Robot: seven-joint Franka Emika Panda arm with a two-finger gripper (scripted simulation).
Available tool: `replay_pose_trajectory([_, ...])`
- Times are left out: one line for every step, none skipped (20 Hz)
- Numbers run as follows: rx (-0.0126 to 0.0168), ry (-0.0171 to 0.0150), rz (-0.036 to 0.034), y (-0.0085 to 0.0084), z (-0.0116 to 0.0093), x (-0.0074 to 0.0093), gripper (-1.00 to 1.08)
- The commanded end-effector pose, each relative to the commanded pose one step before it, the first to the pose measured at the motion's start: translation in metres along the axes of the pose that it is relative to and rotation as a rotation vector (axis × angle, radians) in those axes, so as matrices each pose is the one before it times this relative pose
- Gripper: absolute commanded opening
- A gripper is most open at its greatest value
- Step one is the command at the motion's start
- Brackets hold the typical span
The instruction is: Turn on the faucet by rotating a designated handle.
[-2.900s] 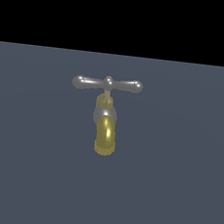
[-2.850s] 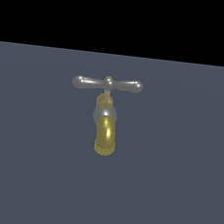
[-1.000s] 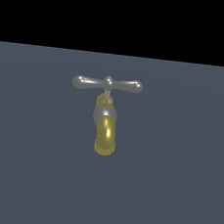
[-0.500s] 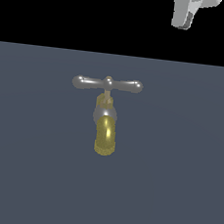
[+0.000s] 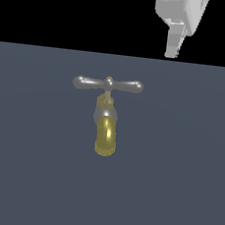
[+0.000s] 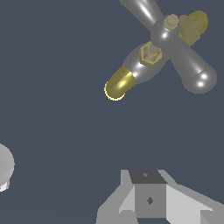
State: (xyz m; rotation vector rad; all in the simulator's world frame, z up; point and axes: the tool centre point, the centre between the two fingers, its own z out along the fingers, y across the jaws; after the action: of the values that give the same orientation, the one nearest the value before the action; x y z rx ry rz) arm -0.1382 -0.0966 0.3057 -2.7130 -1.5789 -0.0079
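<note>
Gripper high, clear of the faucet.
We can't tell its jaw gap; it hangs at two o'clock from the handle, touching nothing.

- A flat, slate-blue floor fills most of the exterior view, plain and unmarked.
- Above it sits a solid black backdrop, meeting the floor in a straight horizontal line.
- The lighting is soft and even.

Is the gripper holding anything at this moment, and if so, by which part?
Nothing is held. The gripper is high above the faucet, well apart from the handle.
</note>
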Motion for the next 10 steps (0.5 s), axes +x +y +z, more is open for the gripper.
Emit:
replay_pose_trajectory([-0.00109, -0.00162, -0.05766, 0.00819, 0.01017, 0.00302, -1.0])
replay_pose_trajectory([-0.00015, -0.00051, -0.0221, 0.00316, 0.00394, 0.00121, -1.0])
replay_pose_trajectory([-0.00014, -0.00049, -0.02194, 0.00314, 0.00391, 0.00122, -1.0])
replay_pose_trajectory([-0.00014, -0.00048, -0.02178, 0.00312, 0.00388, 0.00122, -1.0])
replay_pose_trajectory([-0.00013, -0.00046, -0.02161, 0.00309, 0.00385, 0.00122, -1.0])
replay_pose_trajectory([-0.00011, -0.00044, -0.02144, 0.00307, 0.00381, 0.00122, -1.0])
replay_pose_trajectory([-0.0001, -0.00041, -0.02127, 0.00304, 0.00378, 0.00122, -1.0])
replay_pose_trajectory([-0.00009, -0.00039, -0.0211, 0.00302, 0.00375, 0.00122, -1.0])
replay_pose_trajectory([-0.00007, -0.00036, -0.02094, 0.003, 0.00372, 0.00123, -1.0])
replay_pose_trajectory([-0.00006, -0.00033, -0.02079, 0.00297, 0.00369, 0.00123, -1.0])
